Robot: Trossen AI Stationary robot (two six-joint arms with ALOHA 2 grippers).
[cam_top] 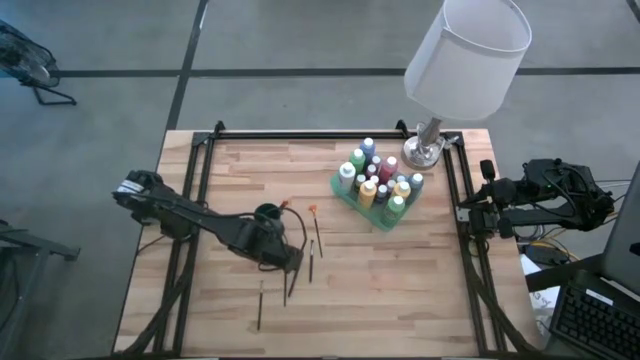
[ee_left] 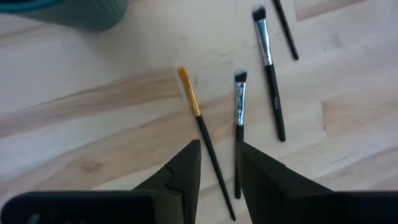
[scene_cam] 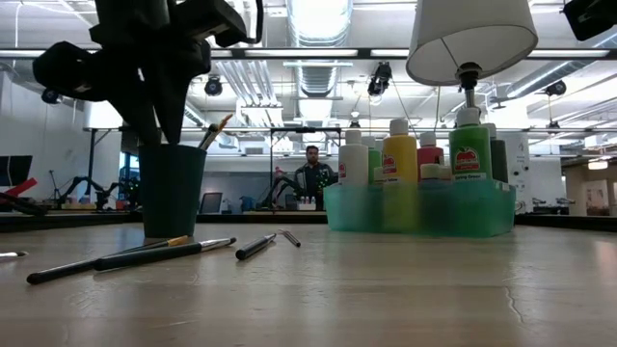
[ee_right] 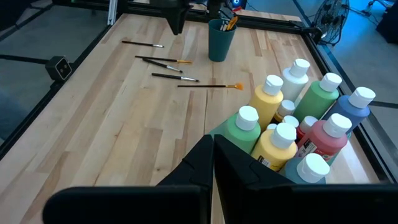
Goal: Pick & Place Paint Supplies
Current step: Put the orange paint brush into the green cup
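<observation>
The paint bottles (cam_top: 378, 183) stand gathered in the tray (cam_top: 372, 216) and some brushes are in the cup (cam_top: 266, 214) — several brushes (cam_top: 290, 275) lie loose, the left gripper (cam_top: 292, 262) slightly parted over them, the right gripper (cam_top: 468, 215) closed, idle

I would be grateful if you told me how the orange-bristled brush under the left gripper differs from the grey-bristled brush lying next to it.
The thin orange-bristled brush has a gold ferrule; the grey-bristled brush has a silver one. The orange-bristled brush lies slanted, its handle running between the fingers of the left gripper, while the grey-bristled brush lies straighter, its handle showing in the gap between the open fingers. Both have dark handles and lie flat on the wooden table.
</observation>
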